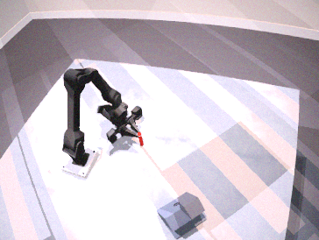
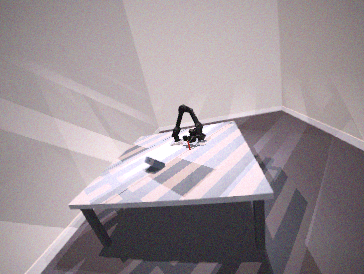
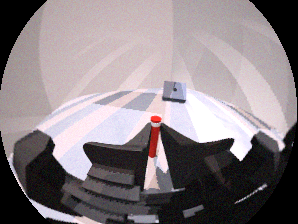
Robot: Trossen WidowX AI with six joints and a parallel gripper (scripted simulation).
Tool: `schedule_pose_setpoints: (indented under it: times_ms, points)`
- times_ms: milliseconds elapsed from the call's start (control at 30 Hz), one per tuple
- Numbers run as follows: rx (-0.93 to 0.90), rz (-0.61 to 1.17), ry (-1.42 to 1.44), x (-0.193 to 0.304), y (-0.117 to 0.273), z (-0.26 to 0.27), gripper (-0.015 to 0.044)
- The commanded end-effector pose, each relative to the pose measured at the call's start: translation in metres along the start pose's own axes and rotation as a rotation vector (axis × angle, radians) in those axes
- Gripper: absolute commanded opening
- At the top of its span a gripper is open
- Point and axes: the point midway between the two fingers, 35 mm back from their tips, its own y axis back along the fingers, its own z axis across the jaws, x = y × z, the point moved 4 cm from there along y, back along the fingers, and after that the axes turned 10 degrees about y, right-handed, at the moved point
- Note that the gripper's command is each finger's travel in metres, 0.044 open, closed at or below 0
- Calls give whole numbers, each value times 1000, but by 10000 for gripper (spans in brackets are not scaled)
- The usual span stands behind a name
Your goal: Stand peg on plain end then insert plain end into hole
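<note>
The red peg [image 1: 141,140] [image 2: 189,146] [image 3: 154,140] is held near its white-banded end, which is up; its plain end points down, roughly upright. Whether that lower end touches the table cannot be told. My gripper [image 1: 138,134] [image 3: 155,125] is shut on the peg, with the fingertips on either side just below the white band in the wrist view. The sloped panel [image 1: 170,215] [image 2: 154,163] [image 3: 168,94] stands well away from the gripper, farther out on the table. Its one dark hole [image 1: 176,204] [image 3: 175,89] shows in the face, empty.
The table [image 1: 162,109] [image 2: 230,187] [image 3: 75,127] carries the arm's base plate [image 1: 89,165] on its left side in the top view. The table's edges drop to the floor. Striped light and shadow patches cross the top.
</note>
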Motion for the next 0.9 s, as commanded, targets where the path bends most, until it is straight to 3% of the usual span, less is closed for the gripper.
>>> schedule_pose_setpoints:
  times_ms: [0,67,867]
  points:
    - [0,0,0,0,0,0,82]
    - [0,0,0,0,0,0,130]
    - [0,0,0,0,0,0,130]
